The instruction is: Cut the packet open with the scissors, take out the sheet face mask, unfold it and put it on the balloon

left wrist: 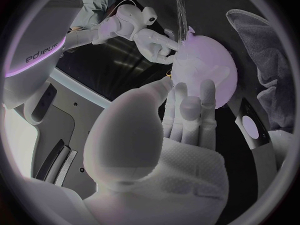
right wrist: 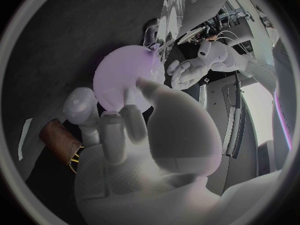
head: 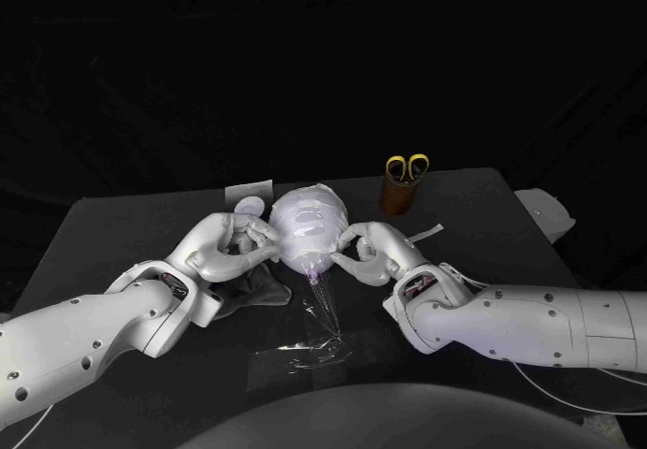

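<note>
– At the middle of the black table (head: 135, 224), what was hard to make out?
– Mostly the grips. The left hand (head: 226, 245) lay against one side of the balloon (head: 314, 264) and the right hand (head: 375, 253) against the other, and their own fingers hid the contact. From the left wrist, the fingers (left wrist: 187, 105) ran straight and close together, tips on the mask (head: 308, 217). Whether they pinched a fold, I couldn't tell.
– And the right?
– Its fingers were curled in, thumb stretched onto the balloon. Pinching or only pressing, I couldn't tell either.
– So where was the mask?
– On the balloon, draped over its far, rounded end as a white, wrinkled sheet. The balloon was pale and egg-shaped, lying with its narrow end toward the robot, and that end showed bare and smooth.
– Anything under it?
– A clear, glossy cone (head: 323, 301) ran from the narrow end to a crinkled see-through film (head: 308, 354) on the table. A grey cloth (head: 267, 292), soft and rumpled, lay half hidden under the left hand.
– The scissors (head: 406, 167)?
– Their yellow handles stuck up out of a brown cup (head: 398, 198) near the table's far edge, blades hidden inside. The tabletop was matt black, the room behind it dark
</note>
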